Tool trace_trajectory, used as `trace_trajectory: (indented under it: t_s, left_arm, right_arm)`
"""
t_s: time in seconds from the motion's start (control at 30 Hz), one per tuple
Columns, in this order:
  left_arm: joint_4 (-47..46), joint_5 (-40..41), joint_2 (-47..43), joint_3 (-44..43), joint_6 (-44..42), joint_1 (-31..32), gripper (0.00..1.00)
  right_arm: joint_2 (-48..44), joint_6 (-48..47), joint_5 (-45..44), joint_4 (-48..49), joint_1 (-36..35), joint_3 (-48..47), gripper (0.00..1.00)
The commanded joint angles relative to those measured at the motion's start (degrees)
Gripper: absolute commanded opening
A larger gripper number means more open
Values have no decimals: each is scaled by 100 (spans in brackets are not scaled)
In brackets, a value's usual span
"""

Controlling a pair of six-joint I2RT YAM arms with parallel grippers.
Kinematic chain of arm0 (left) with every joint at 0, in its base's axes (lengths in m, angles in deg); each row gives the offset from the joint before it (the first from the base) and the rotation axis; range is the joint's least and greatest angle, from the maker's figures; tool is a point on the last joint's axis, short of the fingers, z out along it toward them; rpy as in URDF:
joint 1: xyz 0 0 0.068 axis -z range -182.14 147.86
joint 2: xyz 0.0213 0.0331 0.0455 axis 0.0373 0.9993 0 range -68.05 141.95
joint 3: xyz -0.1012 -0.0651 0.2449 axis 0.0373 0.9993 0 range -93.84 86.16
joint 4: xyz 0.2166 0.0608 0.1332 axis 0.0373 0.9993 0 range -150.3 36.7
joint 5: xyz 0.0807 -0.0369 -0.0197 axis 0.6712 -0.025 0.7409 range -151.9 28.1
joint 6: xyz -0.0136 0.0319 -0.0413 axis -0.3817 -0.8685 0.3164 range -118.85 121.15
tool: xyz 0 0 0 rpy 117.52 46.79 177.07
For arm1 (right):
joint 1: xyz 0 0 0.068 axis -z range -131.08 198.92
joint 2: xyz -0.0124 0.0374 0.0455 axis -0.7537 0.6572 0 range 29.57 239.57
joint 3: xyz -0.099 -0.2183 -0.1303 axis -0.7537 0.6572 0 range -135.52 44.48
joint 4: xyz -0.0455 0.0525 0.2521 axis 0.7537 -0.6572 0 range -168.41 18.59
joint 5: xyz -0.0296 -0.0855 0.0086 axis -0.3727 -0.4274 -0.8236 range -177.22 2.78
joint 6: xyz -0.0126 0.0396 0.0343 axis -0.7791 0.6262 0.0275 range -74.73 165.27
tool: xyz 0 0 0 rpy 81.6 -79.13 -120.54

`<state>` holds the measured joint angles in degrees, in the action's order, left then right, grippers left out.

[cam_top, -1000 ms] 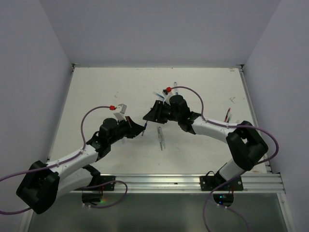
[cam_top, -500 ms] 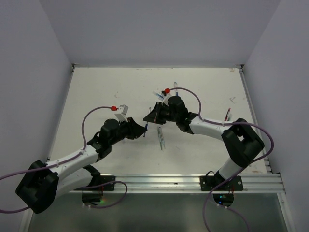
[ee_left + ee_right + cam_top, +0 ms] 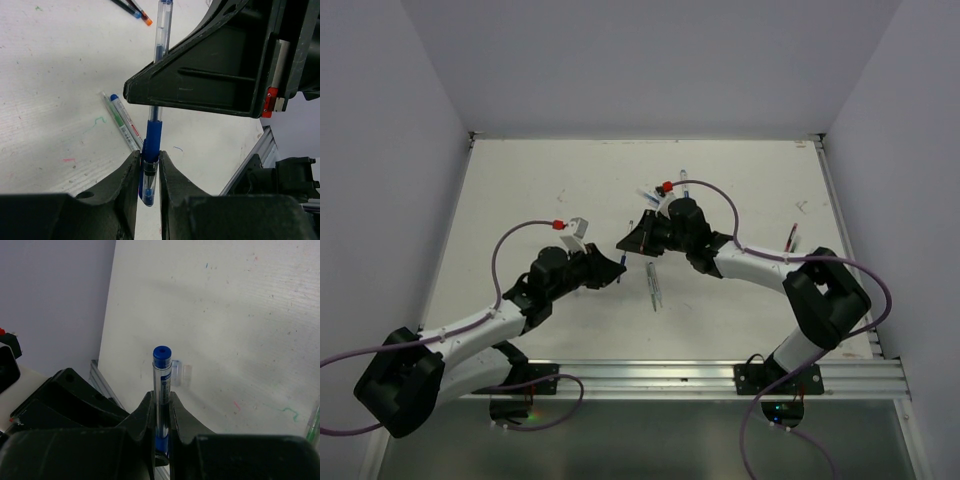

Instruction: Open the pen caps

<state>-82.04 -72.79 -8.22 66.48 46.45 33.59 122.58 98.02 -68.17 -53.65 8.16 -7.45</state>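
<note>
The pen cap [image 3: 150, 170] sat low-centre in the left wrist view, on the tip of a blue pen [image 3: 161, 30] held in the air above the bench [image 3: 50, 75]. I took the cap to be the short end piece below the blue sleeve, tho I couldn't be sure where it began. It looked fully seated, i.e. not yet off.

My left pincer [image 3: 148, 156] stood narrow, one finger each side of that end piece. Whether it pressed or only flanked, I couldn't tell. My right pincer [image 3: 160, 399] was clamped on the clear barrel further up, bottom centre of the right wrist view, w/ the blue end plug poking past the fingers. In the top view the two met mid-frame. Other pens [image 3: 122, 122] lay on the bench, at centre and right of centre.

Step in hand, as I judged it: grips set for the pull, no separation yet. The next move called for a firm squeeze on the cap by the left pincer. After that, a straight pull along the pen's axis, w/ the right pincer holding the barrel so it neither slipped nor bent.
</note>
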Motion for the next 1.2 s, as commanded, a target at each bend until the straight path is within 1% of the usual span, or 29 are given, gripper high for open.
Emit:
trace_trajectory:
  t_s: [0.0, 0.1, 0.2, 0.27, 0.3, 0.33, 0.43, 0.6, 0.67, 0.77, 0.87, 1.0, 1.1, 1.17]
  left_arm:
    - [-296, -79, 20, 131, -74, 92, 22]
    - [-148, 43, -50, 184, -82, 180, 22]
    - [-50, 149, -156, 245, -100, 207, 19]
    - [3, 193, -174, 246, -100, 215, 19]
    - [55, 202, -165, 228, -109, 207, 21]
    - [64, 202, -156, 219, -118, 207, 26]
    - [134, 298, -174, 219, -126, 251, 34]
    - [222, 395, -227, 228, -153, 312, 34]
    - [205, 413, -227, 228, -153, 321, 33]
    - [144, 387, -165, 202, -162, 330, 27]
    - [38, 272, -112, 193, -153, 330, 1]
    - [-251, 45, -60, 324, -118, 330, 0]
    - [-471, -88, -16, 509, -74, 330, 0]
    - [-681, -132, -16, 702, -30, 330, 0]
  right_arm:
    - [-284, 16, -147, 88, 6, -90, 0]
    - [-275, 7, -147, 70, -3, -99, 0]
    - [-301, 42, -138, 114, -3, -73, 0]
    - [-284, 51, -138, 123, -3, -73, 0]
    - [-284, 51, -147, 123, -3, -73, 0]
    - [-284, 60, -156, 123, -3, -73, 0]
    - [-275, 60, -147, 131, -3, -73, 0]
    - [-301, 60, -138, 149, -3, -37, 0]
    - [-301, 60, -121, 158, -3, -29, 0]
    - [-310, 60, -112, 149, -3, -29, 0]
    - [-336, 34, -147, 61, -3, -46, 0]
    - [-380, -19, -243, -149, 50, -108, 0]
    - [-319, -11, -69, -80, 365, -221, 0]
    - [-284, 51, 160, -123, 725, -371, 0]
